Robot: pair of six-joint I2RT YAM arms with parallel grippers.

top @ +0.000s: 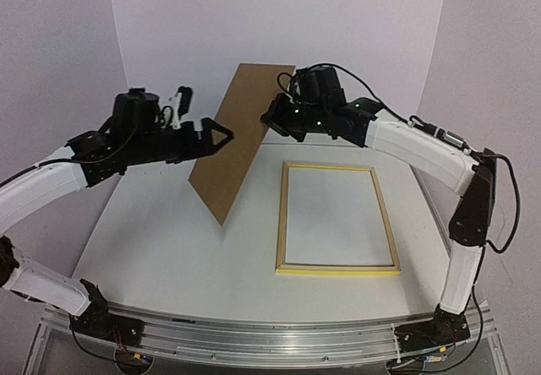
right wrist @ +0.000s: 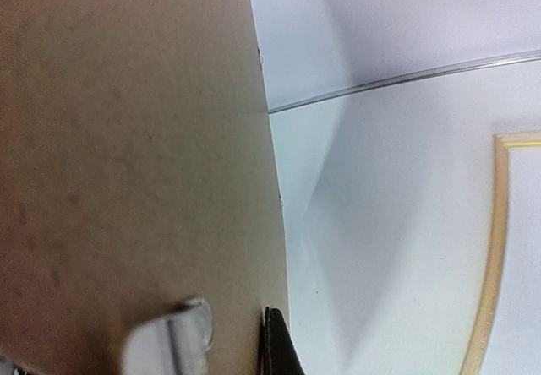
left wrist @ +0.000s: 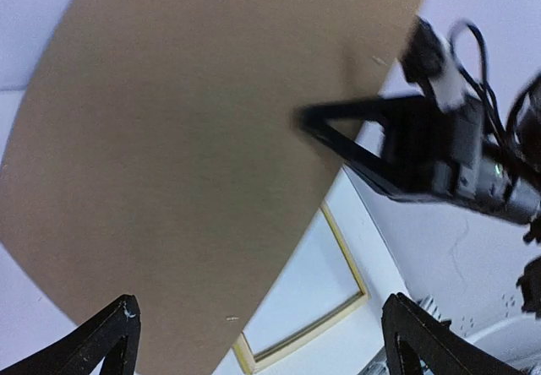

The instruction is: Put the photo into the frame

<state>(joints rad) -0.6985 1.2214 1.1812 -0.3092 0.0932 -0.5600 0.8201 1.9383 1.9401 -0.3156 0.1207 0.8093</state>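
The frame (top: 338,269), thin yellow border on pale wood, lies flat and empty on the table right of centre. It also shows in the left wrist view (left wrist: 305,330) and the right wrist view (right wrist: 499,223). My right gripper (top: 272,122) is shut on the right edge of a plain brown board (top: 232,138) and holds it raised and tilted, its lowest corner close to the table. The pinch shows in the right wrist view (right wrist: 228,333). My left gripper (top: 221,133) is open, just left of the board's face (left wrist: 186,155), not touching it. The photo is this brown board, its plain side showing.
The white table (top: 169,248) is walled by white panels at the back and sides. The arm bases sit on a metal rail (top: 270,333) at the near edge. The right arm (left wrist: 456,164) reaches into the left wrist view from the right, partly in front of the board.
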